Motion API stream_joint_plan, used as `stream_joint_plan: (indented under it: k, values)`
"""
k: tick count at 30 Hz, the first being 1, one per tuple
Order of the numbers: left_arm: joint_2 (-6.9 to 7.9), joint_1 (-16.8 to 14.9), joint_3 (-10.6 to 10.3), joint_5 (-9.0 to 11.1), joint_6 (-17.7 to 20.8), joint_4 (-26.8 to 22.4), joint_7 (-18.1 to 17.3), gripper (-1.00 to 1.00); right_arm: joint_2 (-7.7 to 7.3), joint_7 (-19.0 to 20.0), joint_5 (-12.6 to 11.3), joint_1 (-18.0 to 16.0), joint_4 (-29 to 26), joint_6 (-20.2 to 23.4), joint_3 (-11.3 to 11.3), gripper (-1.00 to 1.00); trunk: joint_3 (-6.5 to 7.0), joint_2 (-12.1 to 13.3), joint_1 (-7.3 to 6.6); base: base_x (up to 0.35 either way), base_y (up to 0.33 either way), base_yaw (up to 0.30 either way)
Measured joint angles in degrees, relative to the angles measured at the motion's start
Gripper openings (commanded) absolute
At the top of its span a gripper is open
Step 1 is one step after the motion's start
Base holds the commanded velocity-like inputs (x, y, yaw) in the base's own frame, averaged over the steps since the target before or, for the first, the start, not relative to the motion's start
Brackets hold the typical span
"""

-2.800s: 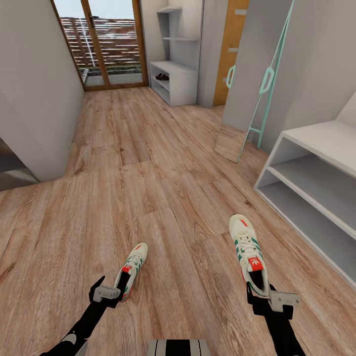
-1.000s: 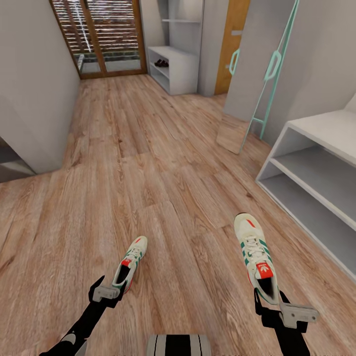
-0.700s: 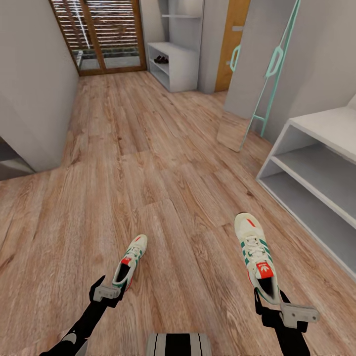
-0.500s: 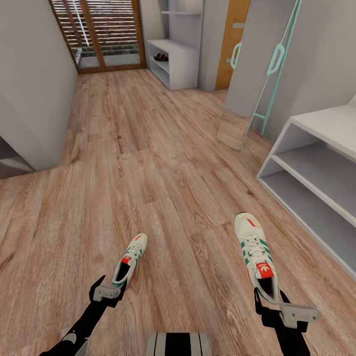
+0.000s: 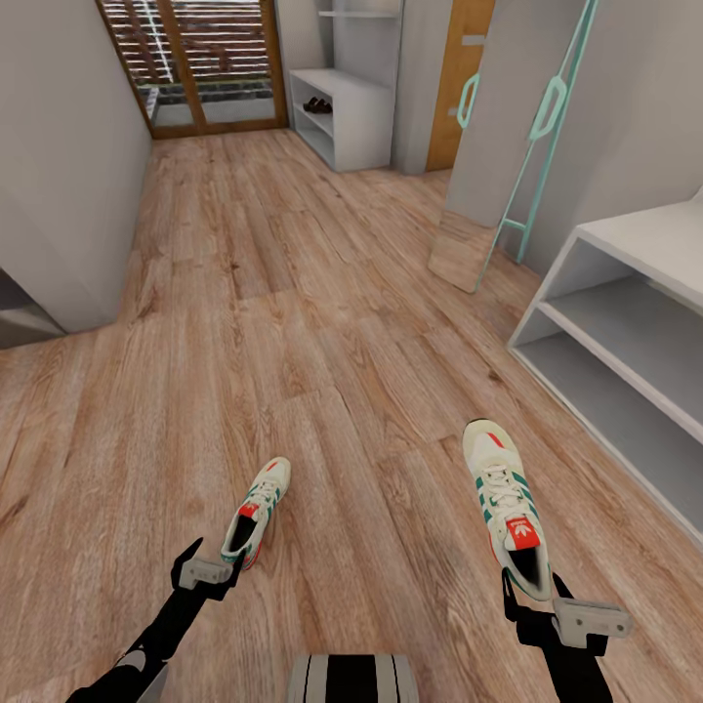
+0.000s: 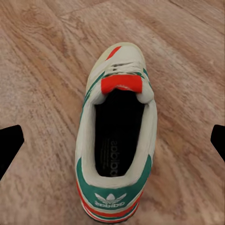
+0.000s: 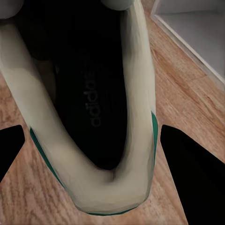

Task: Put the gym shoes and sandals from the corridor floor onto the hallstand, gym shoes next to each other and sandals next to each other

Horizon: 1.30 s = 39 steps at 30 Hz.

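Wood-plank corridor floor (image 5: 293,293) ran ahead of me toward a glazed door, with the hallstand (image 5: 635,322) standing off to the right of the two gym shoes. Both of its tiers looked bare, and a second white unit (image 5: 344,115) far down the corridor held something dark I could not make out. Over the last few seconds the whole head view had slid, the far door creeping up and out of the picture, so I took that as the camera tipping down rather than anything on the floor moving. The left gym shoe (image 5: 256,512) lay on the planks and the right gym shoe (image 5: 508,504) was held up off the floor, well apart from it, toes pointing away from me. My left end effector (image 5: 209,572) sat just behind the left shoe's heel, fingers spread wide with the shoe between them and clear of both. My right end effector (image 5: 547,610) stood at the right shoe's heel, fingers closed on it. I judged only the left grasp unmade, so closing came next; the sandals I had not located.
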Motion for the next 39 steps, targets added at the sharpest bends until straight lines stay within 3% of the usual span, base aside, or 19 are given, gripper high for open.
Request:
stream_joint_plan:
  k: [14,27,39]
  values:
    - [0.9,-2.6,0.0,-0.1,0.3,-0.1,0.0,1.0,0.0,0.0,0.0,0.0,0.0,0.0,0.0,-1.0,-0.09,0.0,0.0,0.0,0.0,0.0]
    - [0.39,-4.9,-0.1,0.0,0.5,-0.1,-0.2,1.0,0.0,-0.1,0.0,0.0,0.0,0.0,0.0,-1.0,-0.1,0.0,0.0,0.0,0.0,0.0]
    - [-0.24,-5.3,-0.1,0.2,0.5,0.0,-2.6,1.0,0.0,-0.1,0.0,0.0,0.0,0.0,0.0,-1.0,-0.1,0.0,0.0,0.0,0.0,0.0]
